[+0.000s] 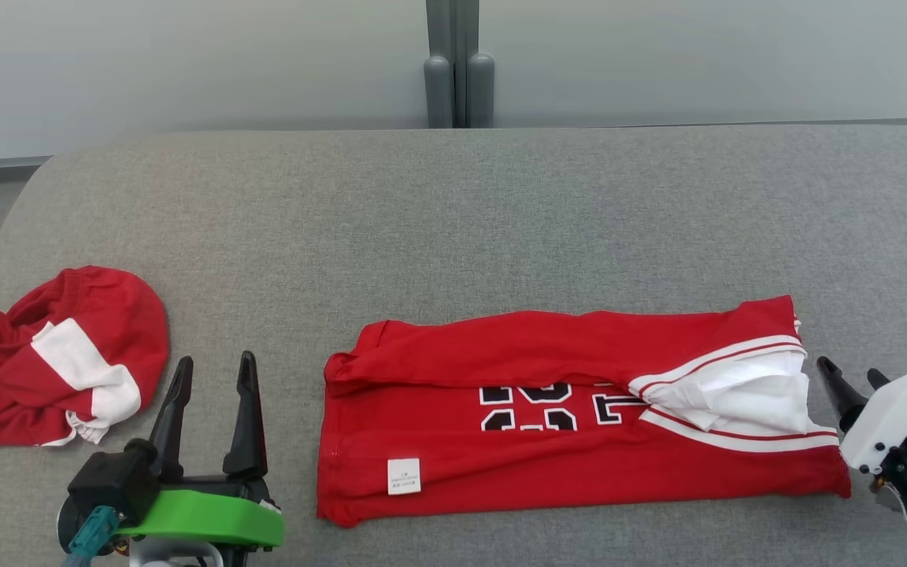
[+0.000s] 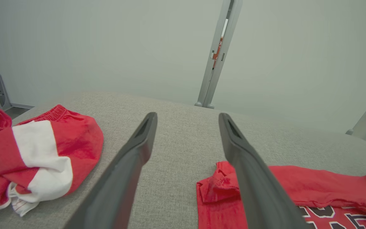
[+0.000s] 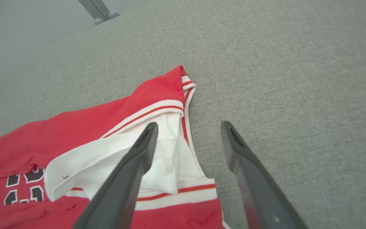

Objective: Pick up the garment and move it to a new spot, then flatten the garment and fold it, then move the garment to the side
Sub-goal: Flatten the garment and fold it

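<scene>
Head view: two garments counted on the grey table (image 1: 453, 220), two grippers at its near edge. Red jersey (image 1: 579, 409) folded into a long band, right of centre near the front edge, long axis running left to right; white-trimmed end pointing to the robot's right, hem end with one white label (image 1: 404, 476) pointing left. Crumpled garment (image 1: 60, 354), red and white, bunched at the far left, well apart from the jersey. Left gripper (image 1: 216, 361) between the two garments, fingers spread, touching neither. Right gripper (image 1: 847, 368) just beside the jersey's right end, fingers apart.

Left wrist view: left gripper (image 2: 187, 115) wide apart above bare table (image 2: 183, 143), nothing between the fingers. Crumpled garment (image 2: 43, 149) off to one side, jersey (image 2: 313, 184) corner by the other finger.

Right wrist view: right gripper (image 3: 189, 124) spread wide, gripping nothing. One finger over the jersey (image 3: 91, 127) at its white lining, contact unclear; the other over bare table (image 3: 281, 79).
</scene>
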Available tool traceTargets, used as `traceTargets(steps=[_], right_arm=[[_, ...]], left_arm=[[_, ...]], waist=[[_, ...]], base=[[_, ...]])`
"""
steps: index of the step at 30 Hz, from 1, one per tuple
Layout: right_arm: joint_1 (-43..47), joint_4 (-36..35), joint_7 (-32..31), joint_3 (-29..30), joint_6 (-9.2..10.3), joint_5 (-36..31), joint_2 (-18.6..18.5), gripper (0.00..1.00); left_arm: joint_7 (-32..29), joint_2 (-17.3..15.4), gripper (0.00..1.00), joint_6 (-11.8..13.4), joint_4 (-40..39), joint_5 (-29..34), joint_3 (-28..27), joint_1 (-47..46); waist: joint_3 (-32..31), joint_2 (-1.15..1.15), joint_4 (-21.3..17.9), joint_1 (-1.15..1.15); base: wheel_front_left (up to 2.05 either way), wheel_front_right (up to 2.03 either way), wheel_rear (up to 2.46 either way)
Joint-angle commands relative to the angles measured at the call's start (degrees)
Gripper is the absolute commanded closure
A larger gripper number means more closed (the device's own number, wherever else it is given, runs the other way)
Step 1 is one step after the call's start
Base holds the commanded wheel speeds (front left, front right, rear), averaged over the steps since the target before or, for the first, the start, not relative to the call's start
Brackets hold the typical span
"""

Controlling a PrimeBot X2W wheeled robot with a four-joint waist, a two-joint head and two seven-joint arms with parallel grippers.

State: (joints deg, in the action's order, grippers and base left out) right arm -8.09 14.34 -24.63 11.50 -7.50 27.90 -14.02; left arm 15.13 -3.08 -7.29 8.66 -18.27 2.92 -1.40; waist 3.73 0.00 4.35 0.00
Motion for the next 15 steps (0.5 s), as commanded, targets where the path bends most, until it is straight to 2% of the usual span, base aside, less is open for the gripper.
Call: traceTargets(steps=[1,15], right_arm=[[-1.57,1.41,-0.07,-0.11,0.03,-0.84,0.24,0.00],[-7.47,17.27,1.58,-0.69,0.03,-3.15,2.50,0.00]], left_arm=[[0.00,0.09,0.00,-0.21,-0.38,-0.07,0.50,0.53],[-0.01,0.14,0.00,-0.24,-0.03,-0.27,3.29,-1.60]], waist=[[0.33,0.00,0.28,0.00],[2.31,0.00,2.98,0.00]], base=[[0.00,0.00,0.00],[0.00,0.00,0.00]])
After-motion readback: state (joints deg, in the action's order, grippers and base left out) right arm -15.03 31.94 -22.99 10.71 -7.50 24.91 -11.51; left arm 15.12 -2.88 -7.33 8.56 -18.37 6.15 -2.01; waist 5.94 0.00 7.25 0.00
